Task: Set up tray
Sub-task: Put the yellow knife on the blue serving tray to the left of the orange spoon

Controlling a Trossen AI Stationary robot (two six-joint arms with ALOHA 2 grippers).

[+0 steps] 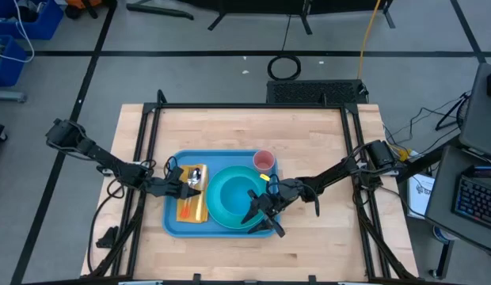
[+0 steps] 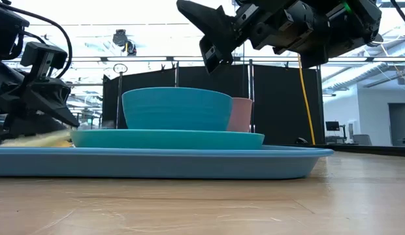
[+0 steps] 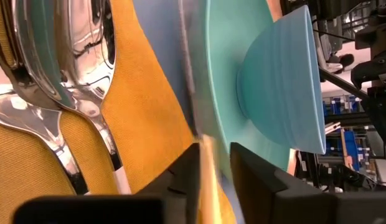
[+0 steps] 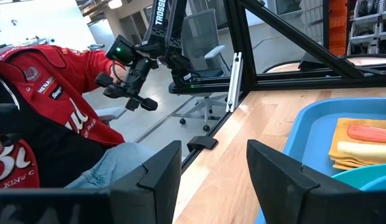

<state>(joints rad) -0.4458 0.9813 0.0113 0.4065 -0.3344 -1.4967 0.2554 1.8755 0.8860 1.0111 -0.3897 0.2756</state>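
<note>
The light-blue tray [image 1: 173,223] lies mid-table. On it are an orange napkin [image 1: 194,210] with a fork, a spoon and a pale-handled knife, a teal plate [image 1: 218,207] carrying a teal bowl [image 2: 176,109], and a pink cup [image 1: 264,161]. My left gripper [image 3: 215,155] is low over the napkin's plate-side edge, fingers nearly together. My right gripper [image 4: 213,155] is open and hovers above the plate's near rim [image 1: 256,215], well clear of the bowl in the low view [image 2: 212,55]. My left gripper appears to have the knife, on the napkin's side toward the plate, between its two fingers. It comes slanting down from the table's left. The napkin lies flat on the tray under the cutlery.
Bare wooden table [image 1: 325,237] surrounds the tray on all sides. Black frame rails [image 1: 352,142] run along the table's edges. A person in a red jacket [image 4: 50,106] sits beyond the table in the right wrist view.
</note>
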